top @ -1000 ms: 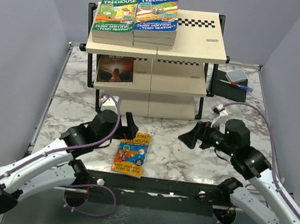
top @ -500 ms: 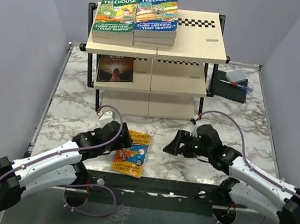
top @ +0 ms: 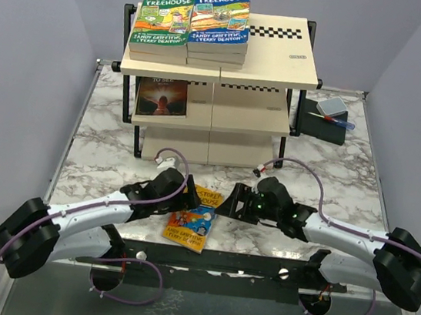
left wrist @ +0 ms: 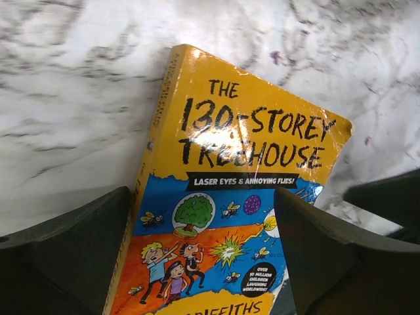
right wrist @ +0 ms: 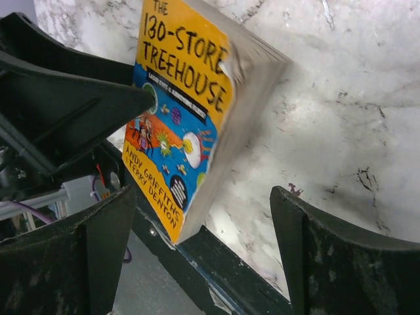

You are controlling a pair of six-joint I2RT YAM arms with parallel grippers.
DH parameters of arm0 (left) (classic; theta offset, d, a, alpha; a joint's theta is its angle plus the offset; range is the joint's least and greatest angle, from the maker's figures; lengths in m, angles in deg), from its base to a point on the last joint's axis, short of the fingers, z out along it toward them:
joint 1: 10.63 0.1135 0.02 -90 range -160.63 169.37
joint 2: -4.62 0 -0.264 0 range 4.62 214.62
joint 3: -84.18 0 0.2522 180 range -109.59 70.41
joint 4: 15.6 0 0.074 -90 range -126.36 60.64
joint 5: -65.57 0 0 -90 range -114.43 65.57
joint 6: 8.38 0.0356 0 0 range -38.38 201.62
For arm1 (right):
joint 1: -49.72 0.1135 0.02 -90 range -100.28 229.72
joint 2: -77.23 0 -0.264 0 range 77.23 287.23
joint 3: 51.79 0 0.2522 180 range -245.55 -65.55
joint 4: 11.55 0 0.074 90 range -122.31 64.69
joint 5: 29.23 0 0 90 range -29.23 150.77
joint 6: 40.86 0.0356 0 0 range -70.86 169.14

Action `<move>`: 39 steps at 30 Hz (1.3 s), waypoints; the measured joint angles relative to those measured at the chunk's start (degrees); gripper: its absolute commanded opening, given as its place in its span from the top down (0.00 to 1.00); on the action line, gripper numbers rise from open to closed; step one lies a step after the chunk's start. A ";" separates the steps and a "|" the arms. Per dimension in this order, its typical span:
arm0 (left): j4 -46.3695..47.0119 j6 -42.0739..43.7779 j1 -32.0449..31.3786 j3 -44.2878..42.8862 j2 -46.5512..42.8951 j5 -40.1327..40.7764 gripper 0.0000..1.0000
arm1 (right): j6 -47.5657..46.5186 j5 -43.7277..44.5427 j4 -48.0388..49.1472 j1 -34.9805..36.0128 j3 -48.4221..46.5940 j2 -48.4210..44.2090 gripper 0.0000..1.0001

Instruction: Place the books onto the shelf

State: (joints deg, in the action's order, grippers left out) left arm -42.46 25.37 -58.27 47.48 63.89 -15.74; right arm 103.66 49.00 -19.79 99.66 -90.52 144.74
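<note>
**Yellow Treehouse paperback lies between both arms near the table's front edge**

From above, you see the shelf (top: 277, 65): cream boards with black checkered strips in a black tube frame. Its top tier carries two stacks of paperbacks, with a green book (top: 164, 18) and a blue book (top: 221, 15) uppermost. The middle tier holds a dark book (top: 162, 98). The yellow book (top: 194, 221) lies askew on the marble-patterned table (top: 102, 151). The left gripper (top: 188, 200) is at its upper left corner and the right gripper (top: 229, 206) is just beside its right side.

In your left wrist view, the glossy cover sits between widely spread black fingers (left wrist: 59, 256). You cannot tell whether they press it.

In your right wrist view, the jaws stand wide apart. The book's page edge is ahead of them, clear of both fingers.
</note>
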 measured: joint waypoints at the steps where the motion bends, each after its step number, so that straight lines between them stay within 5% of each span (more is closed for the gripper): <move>1: 1.75 0.22 -0.11 -0.11 1.09 -1.18 0.10 | 0.57 0.33 0.44 0.17 0.24 0.26 0.14; 13: 16.35 0.17 -7.34 -3.10 12.63 -7.54 0.10 | 7.08 6.80 -4.63 0.66 3.89 -2.03 0.20; 25: 19.71 -0.37 -8.81 -2.95 14.03 -8.11 0.09 | 12.55 10.40 -8.85 0.66 6.43 -6.69 0.33; 35: 20.76 -0.39 -9.22 -1.05 12.26 -8.85 0.12 | 15.37 12.52 -8.20 0.70 8.79 -6.54 0.70; 39: 20.76 0.31 -9.09 -0.50 11.65 -8.90 0.14 | 16.06 12.66 -6.73 0.63 8.76 -4.70 0.99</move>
State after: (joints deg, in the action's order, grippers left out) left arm -21.70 25.67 -67.36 46.97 75.54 -24.64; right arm 119.73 61.66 -26.52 100.29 -81.76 140.04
